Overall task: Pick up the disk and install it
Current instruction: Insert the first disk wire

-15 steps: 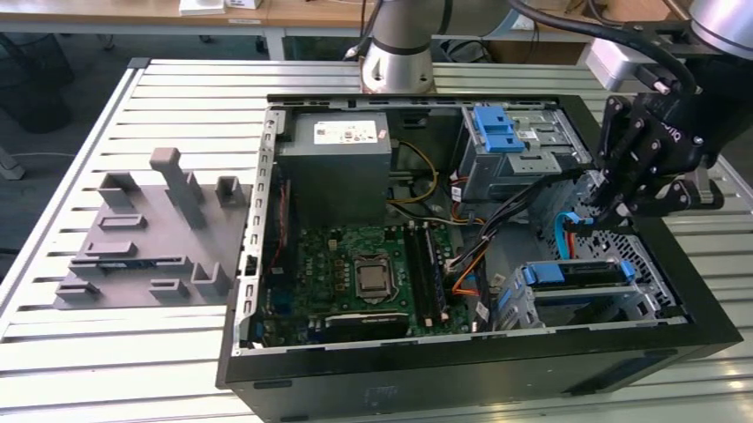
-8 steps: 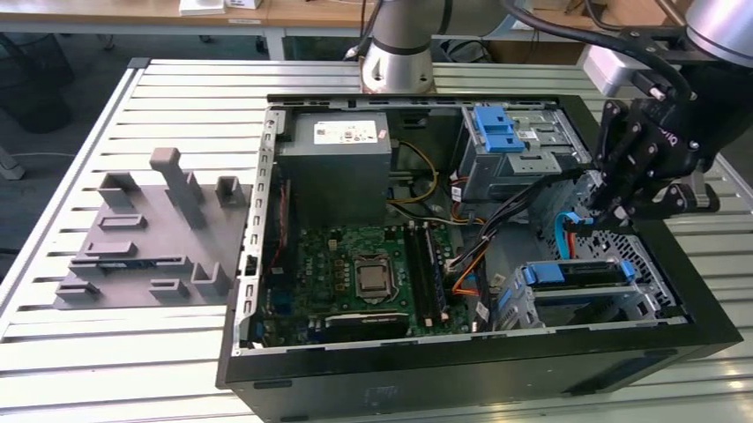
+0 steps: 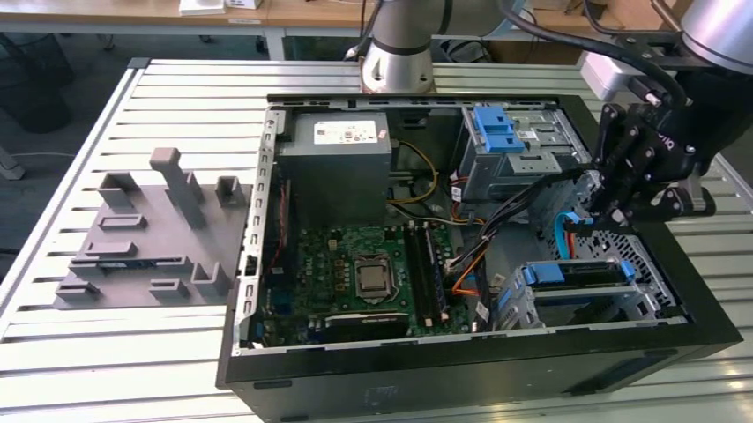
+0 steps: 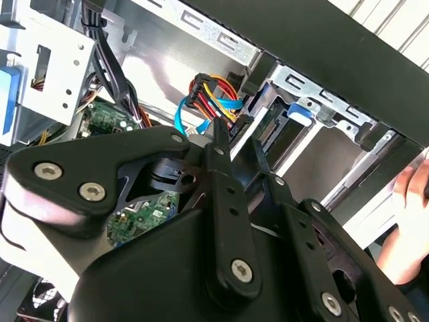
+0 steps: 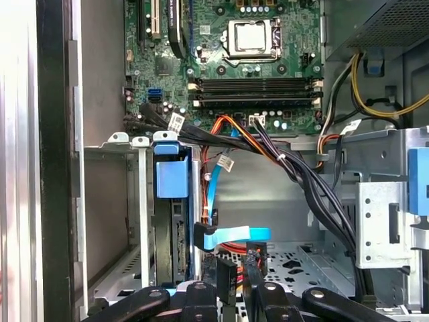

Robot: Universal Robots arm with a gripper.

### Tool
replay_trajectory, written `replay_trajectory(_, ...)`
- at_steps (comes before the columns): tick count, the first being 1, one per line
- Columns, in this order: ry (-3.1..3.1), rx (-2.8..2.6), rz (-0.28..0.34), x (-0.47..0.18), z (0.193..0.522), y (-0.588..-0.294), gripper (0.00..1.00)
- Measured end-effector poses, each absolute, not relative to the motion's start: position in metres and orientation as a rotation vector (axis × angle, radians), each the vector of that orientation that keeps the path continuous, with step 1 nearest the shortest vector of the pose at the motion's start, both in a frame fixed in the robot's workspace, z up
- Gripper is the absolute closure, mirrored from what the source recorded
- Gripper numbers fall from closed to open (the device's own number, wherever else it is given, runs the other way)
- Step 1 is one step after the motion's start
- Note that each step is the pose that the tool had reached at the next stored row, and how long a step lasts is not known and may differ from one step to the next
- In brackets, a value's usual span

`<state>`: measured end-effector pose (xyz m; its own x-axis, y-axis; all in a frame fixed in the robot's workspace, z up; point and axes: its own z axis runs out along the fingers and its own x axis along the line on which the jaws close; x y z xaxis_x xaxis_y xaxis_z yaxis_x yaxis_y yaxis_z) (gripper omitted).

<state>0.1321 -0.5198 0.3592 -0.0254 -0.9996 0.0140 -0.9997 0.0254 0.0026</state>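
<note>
Open computer case [image 3: 471, 370] on slatted bench [image 3: 176, 88], arm working at the drive bays.

Gripper [image 3: 605, 208] hangs inside the case on the exterior view's right, between the upper bay with its blue latch [image 3: 499, 130] and the lower drive cage [image 3: 641, 304]. The jaws are part open; in the first wrist view the gripper [image 5: 231, 298] sits just beside a cluster of cable plugs [image 5: 224, 268]. The disk [image 3: 574, 275] sits in the lower drive cage, seen edge-on in the first wrist view [image 5: 175, 235] under a blue tab [image 5: 172, 176]. Motherboard [image 3: 353, 273] and power supply box [image 3: 341, 167] are alongside. A person's hand [image 4: 410, 221] rests by the case edge.
</note>
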Motion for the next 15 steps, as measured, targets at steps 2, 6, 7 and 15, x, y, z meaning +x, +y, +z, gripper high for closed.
replay_trajectory(2, -2.241, 2.184, 0.014, 0.1321, 0.3584, -0.5198, 0.72)
replay_trajectory(6, -2.239, 2.183, 0.016, 0.1321, 0.3571, -0.5197, 0.84)
replay_trajectory(7, -2.239, 2.183, 0.016, 0.132, 0.3569, -0.5198, 0.84)
replay_trajectory(15, -2.24, 2.183, 0.016, 0.1321, 0.3565, -0.5198, 0.84)
